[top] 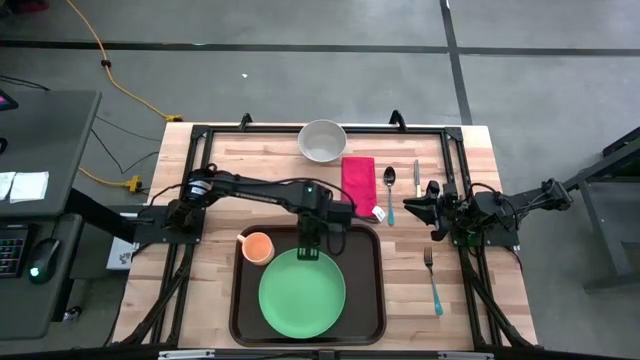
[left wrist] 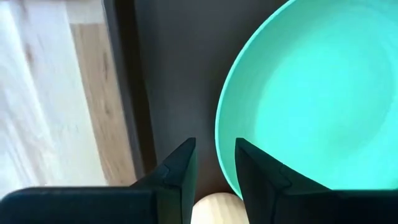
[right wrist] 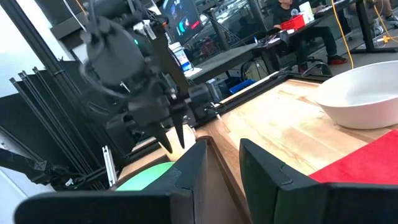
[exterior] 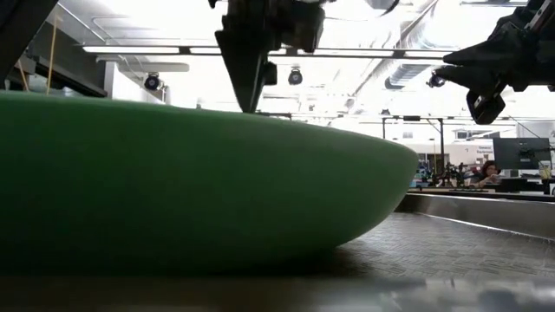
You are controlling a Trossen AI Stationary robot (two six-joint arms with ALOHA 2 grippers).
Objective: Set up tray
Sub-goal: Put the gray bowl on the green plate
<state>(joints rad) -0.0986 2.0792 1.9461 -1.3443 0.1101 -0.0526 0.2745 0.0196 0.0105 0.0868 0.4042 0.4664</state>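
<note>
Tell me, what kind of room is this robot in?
Probably a robotics lab or workshop: a bare concrete floor, an orange cable trailing across it, and desks with screens where a person sits behind the wooden table.

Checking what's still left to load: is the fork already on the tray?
No. In the high view the fork lies on the bare wooden table, right of the tray, which holds only the green plate and orange cup.
</note>
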